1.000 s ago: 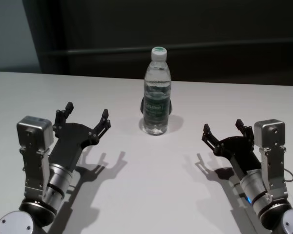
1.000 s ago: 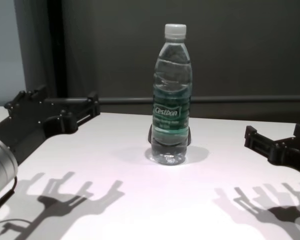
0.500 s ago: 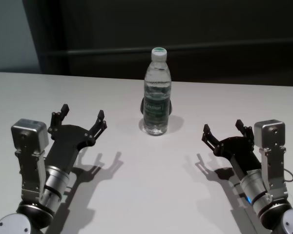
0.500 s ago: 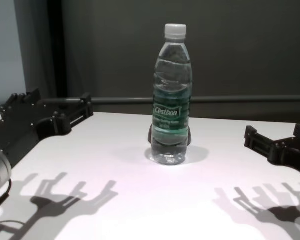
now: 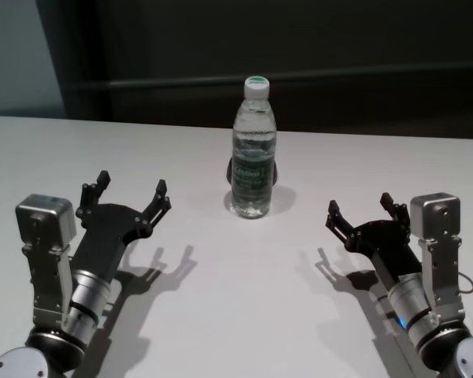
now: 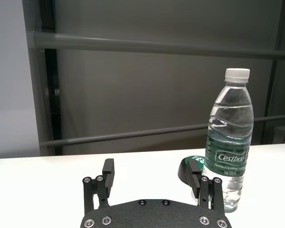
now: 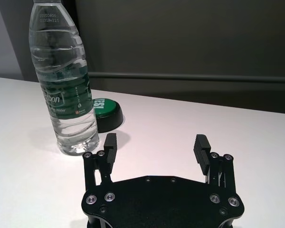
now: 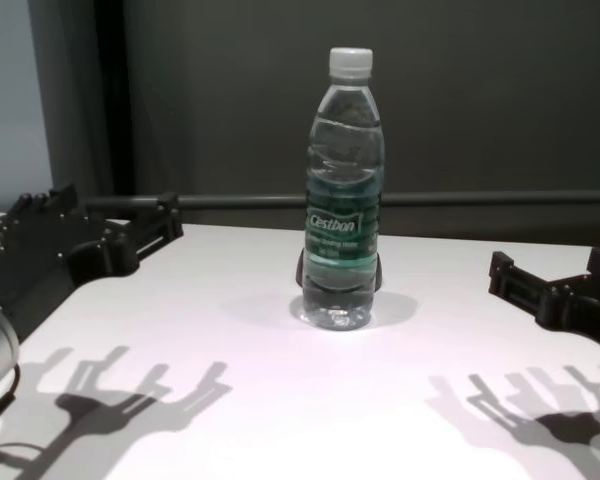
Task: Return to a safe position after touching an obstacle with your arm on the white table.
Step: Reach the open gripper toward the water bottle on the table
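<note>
Centrally, the Cestbon water bottle [image 5: 254, 150] is seen upright toward the far edge of the white table [image 5: 244, 299]. Left gripper [image 5: 127, 192] and right gripper [image 5: 363, 209] are held low on either side, fingers spread, well apart from it.

A dark grey wall [image 5: 339, 47] stands behind the table's far edge. A horizontal rail [image 8: 480, 198] runs along the wall just above that edge, and a second rail [image 6: 147, 46] crosses higher up. Left of the dark wall is a paler grey panel [image 6: 12, 80], with a black vertical post [image 6: 50, 85] between them. Light from above casts sharp shadows.
</note>
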